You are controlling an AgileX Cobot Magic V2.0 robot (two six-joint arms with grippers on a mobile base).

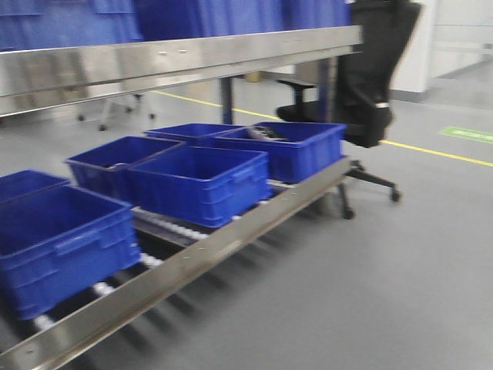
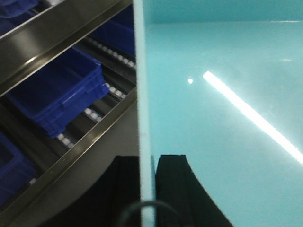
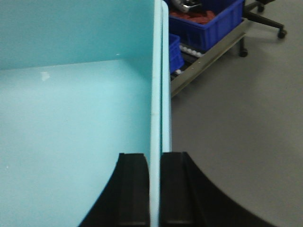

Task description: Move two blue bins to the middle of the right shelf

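I hold a light blue-green bin between both grippers. In the left wrist view my left gripper (image 2: pixel 147 158) is shut on the bin's left wall (image 2: pixel 144 94), one finger inside and one outside; the glossy bin inside (image 2: pixel 227 123) fills the right of that view. In the right wrist view my right gripper (image 3: pixel 155 155) is shut on the bin's right wall (image 3: pixel 157 71), with the bin inside (image 3: pixel 71 123) at left. Neither gripper nor the held bin shows in the front view, which is blurred.
A low steel roller shelf (image 1: pixel 231 239) carries several dark blue bins (image 1: pixel 200 181), one holding parts (image 1: pixel 285 146). An upper shelf rail (image 1: pixel 177 58) runs above with more blue bins. A black office chair (image 1: pixel 370 77) stands at the shelf's right end on grey floor.
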